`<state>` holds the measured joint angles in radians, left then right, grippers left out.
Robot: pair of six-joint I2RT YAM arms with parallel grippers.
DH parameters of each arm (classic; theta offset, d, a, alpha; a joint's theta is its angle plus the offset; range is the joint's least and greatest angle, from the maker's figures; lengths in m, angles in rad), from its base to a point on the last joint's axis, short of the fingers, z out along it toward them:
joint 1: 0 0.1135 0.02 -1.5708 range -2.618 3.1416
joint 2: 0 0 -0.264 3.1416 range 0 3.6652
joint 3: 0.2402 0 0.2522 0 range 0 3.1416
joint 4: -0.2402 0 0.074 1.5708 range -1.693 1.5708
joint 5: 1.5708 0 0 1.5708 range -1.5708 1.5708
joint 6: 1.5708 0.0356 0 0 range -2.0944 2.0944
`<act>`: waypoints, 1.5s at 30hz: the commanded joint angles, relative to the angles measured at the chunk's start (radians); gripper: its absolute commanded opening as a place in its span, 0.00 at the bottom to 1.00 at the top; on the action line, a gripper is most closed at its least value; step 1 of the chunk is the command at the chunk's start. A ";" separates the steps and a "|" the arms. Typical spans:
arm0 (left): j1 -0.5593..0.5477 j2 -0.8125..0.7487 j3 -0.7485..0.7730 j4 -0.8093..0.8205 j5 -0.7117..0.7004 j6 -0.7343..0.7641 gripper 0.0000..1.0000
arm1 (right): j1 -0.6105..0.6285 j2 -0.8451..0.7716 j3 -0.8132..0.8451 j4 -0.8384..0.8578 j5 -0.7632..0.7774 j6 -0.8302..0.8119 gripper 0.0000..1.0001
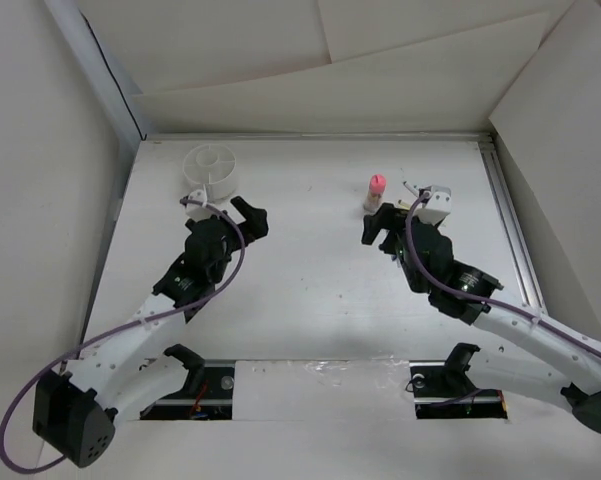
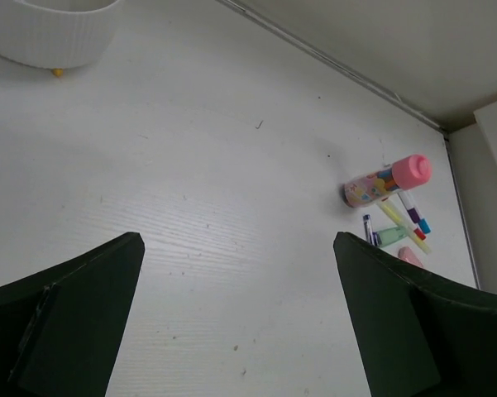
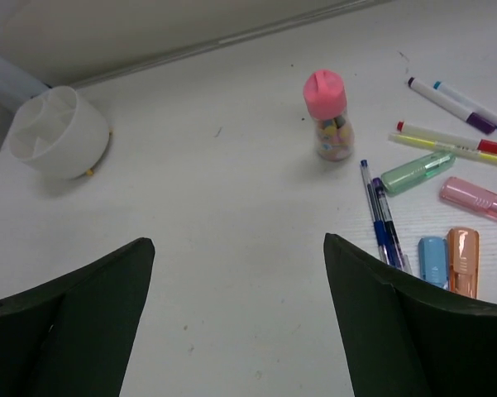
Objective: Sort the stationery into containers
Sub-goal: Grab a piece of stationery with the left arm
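1 pink-capped tube [image 3: 326, 116] stands upright — 2 blue pens [image 3: 382, 219] lie parallel.

round white divided cup [image 3: 58, 132] stood upright, pink-capped tube [image 3: 327, 116] stood upright well apart from it, blue pens [image 3: 380, 217], thin markers [image 3: 451, 105] and stubby blue, orange, pink and green pieces [image 3: 432, 261] laid flat beside the tube

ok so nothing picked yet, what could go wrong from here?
The tube stands upright close to the blue pens; the right pincer reaching in could tip it.
The blue pens lie flat, side by side and touching, so a pinch may take both or slip.
The cup sits far off by the left pincer, so each piece probably needs a long carry or handover, where it could drop.
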<state>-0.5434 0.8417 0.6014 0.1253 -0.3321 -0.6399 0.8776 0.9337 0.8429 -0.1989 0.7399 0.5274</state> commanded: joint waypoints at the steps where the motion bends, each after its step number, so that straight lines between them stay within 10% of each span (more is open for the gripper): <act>1: -0.003 0.094 0.115 -0.012 0.025 0.035 1.00 | 0.004 -0.018 0.059 0.049 0.045 -0.021 0.88; 7: -0.003 0.093 0.031 0.183 0.206 0.123 1.00 | 0.004 -0.027 0.091 0.036 0.064 -0.030 0.07; 14: -0.003 0.304 0.136 0.292 0.438 0.092 1.00 | 0.004 -0.027 0.225 -0.073 0.116 -0.030 0.00; 16: -0.041 0.342 0.168 0.329 0.452 0.092 0.98 | 0.004 -0.027 0.235 -0.082 0.134 -0.030 0.08; 17: -0.062 0.359 0.187 0.329 0.427 0.109 0.85 | 0.004 -0.038 0.245 -0.092 0.134 -0.030 0.13; 18: -0.125 0.390 0.207 0.329 0.363 0.143 0.42 | -0.005 -0.038 0.245 -0.093 0.134 -0.030 0.18; 20: -0.188 0.421 0.276 0.320 0.289 0.175 0.22 | -0.015 -0.038 0.268 -0.118 0.134 -0.030 0.45; 27: -0.319 0.651 0.509 0.272 0.167 0.290 0.49 | -0.133 -0.016 0.266 -0.119 -0.016 -0.030 0.92; 32: -0.427 0.892 0.736 0.157 -0.060 0.404 0.74 | -0.238 -0.029 0.245 -0.090 -0.175 -0.030 0.98; 45: -0.418 1.200 1.089 0.033 -0.151 0.350 0.77 | -0.359 -0.145 0.300 -0.109 -0.422 -0.021 1.00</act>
<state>-0.9710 2.0468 1.6302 0.1761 -0.4347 -0.2661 0.5232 0.8074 1.0828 -0.3168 0.3965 0.5011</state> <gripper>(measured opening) 0.768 0.998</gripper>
